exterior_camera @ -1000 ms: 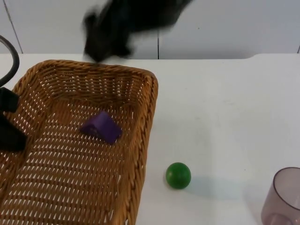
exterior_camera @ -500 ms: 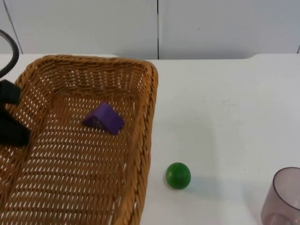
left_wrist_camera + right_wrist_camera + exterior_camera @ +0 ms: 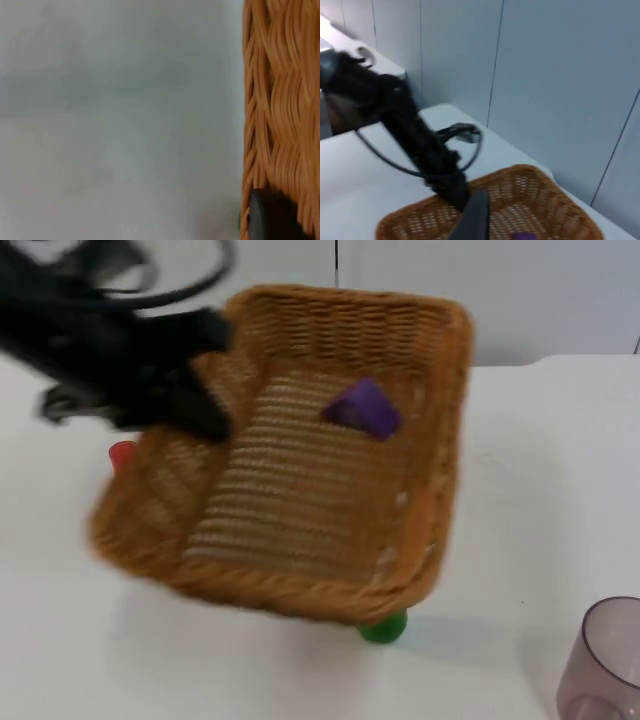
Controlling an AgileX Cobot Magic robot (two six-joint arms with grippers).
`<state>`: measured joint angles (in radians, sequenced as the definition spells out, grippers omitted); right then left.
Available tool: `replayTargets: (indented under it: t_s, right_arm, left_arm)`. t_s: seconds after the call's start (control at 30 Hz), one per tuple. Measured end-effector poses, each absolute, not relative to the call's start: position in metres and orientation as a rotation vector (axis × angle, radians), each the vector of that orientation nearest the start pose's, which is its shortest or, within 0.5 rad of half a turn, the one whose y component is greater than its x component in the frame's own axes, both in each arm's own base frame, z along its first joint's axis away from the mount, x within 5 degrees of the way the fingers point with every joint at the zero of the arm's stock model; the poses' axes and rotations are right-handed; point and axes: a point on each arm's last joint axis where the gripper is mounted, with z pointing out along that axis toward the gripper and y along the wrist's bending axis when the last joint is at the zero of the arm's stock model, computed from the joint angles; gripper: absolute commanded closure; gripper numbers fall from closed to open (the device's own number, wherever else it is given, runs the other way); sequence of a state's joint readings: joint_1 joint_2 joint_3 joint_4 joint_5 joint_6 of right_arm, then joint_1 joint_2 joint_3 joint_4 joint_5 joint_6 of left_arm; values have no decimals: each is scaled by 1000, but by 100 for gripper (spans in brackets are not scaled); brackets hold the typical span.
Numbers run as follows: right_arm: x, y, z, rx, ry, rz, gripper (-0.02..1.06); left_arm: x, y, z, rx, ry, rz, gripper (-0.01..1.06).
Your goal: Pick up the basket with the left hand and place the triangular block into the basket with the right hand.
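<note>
The woven wicker basket (image 3: 300, 540) hangs tilted above the table, and my left gripper (image 3: 200, 410) is shut on its left rim. That rim (image 3: 280, 110) runs beside the left gripper's black fingertip (image 3: 270, 220) in the left wrist view. The purple triangular block (image 3: 362, 408) lies inside the basket near its far wall. The right arm waits high up and back from the table. One black fingertip (image 3: 476, 217) of the right gripper shows over the basket (image 3: 530, 210), with the left arm (image 3: 415, 135) reaching down to the rim.
A green ball (image 3: 385, 628) sits on the table, half hidden under the basket's near right corner. A small red object (image 3: 122, 453) peeks out at the basket's left side. A translucent purple cup (image 3: 605, 660) stands at the front right.
The left arm has carried the raised basket back and to the right, block inside. The basket now covers part of the green ball and has uncovered a red object.
</note>
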<state>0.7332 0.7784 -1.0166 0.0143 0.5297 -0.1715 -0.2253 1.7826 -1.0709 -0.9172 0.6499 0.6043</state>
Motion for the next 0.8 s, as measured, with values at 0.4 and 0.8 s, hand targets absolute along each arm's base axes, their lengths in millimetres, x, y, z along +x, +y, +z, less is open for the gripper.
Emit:
replayTargets:
  t_s: [0.4,0.8]
  right_arm:
    - [119,108,423,-804,1662,397,23]
    - [119,108,423,-801,1664,405,23]
  left_arm:
    - [443,-211,145,282,2555,-886,105]
    - [476,-222,79,287,2615,-849,105]
